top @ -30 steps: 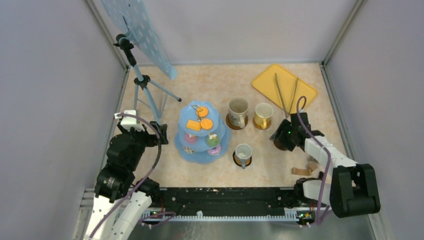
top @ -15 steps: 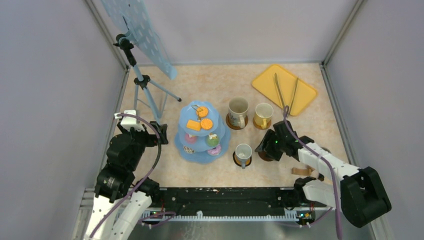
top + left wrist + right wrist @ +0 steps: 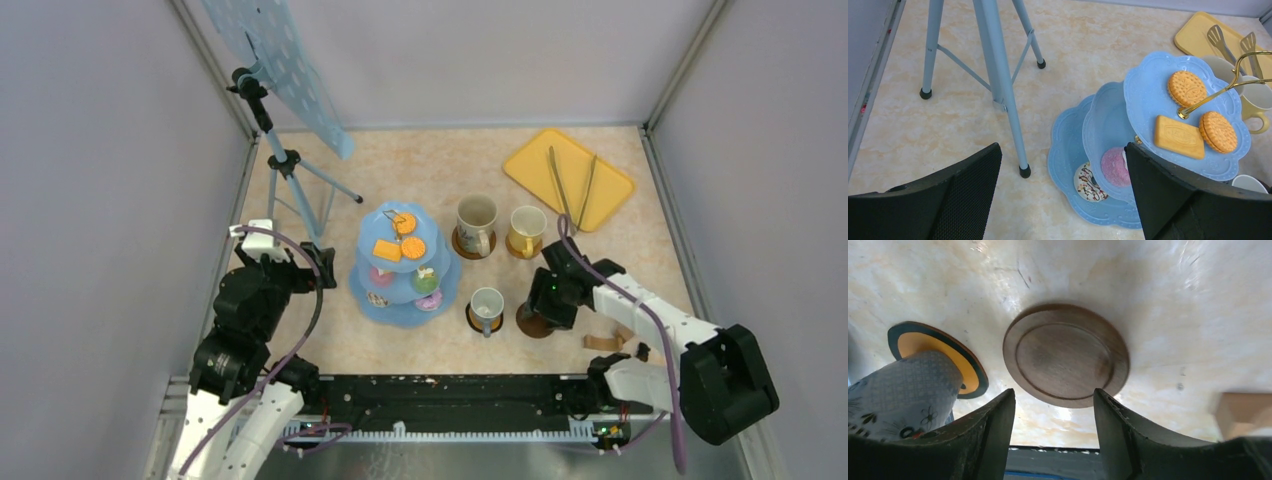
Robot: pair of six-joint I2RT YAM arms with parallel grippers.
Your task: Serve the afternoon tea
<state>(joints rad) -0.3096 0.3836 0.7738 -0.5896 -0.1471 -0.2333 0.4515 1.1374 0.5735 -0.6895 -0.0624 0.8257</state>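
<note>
Nearest, pale wooden piece (image 3: 603,342): on the surface (image 3: 420,160) beside the right arm (image 3: 650,310), just right of the bare coaster; cut off at the wrist view's edge, kind not made out.
Bare coaster (image 3: 1065,355): brown, round, level, nothing on it; rim slightly blurred; resting or just lifted, not clear.
Right hand (image 3: 1053,392): over the bare coaster, fingers (image 3: 993,435) about halfway apart, coaster's near rim in the gap; gripping or only straddling, cannot tell.
Small grey mug (image 3: 903,385): upright on a second coaster (image 3: 935,347), just left of the bare coaster, apart from it; closest obstacle on that side.
Left hand (image 3: 1062,150): fingers wide apart, holding nothing; raised left of the stand, one tripod foot just ahead.
Blue tiered stand (image 3: 1148,100): left of the small grey mug; gold handle (image 3: 1233,75) on top.
Orange biscuits (image 3: 1187,88): three on the top tier, two round, one oblong.
Donuts (image 3: 1087,182): on the lower tiers, partly hidden under the plates above.
Cupcakes (image 3: 427,280): on a lower tier, too small for detail.
Beige mug (image 3: 476,220), yellow mug (image 3: 527,228): side by side beyond the small grey mug, each on one of the brown coasters (image 3: 462,245).
Yellow tray (image 3: 610,185): far right corner, tongs (image 3: 570,185) lying on it.
Tripod (image 3: 290,170): far left, carrying a dotted board (image 3: 280,60) cut off by the top edge.
</note>
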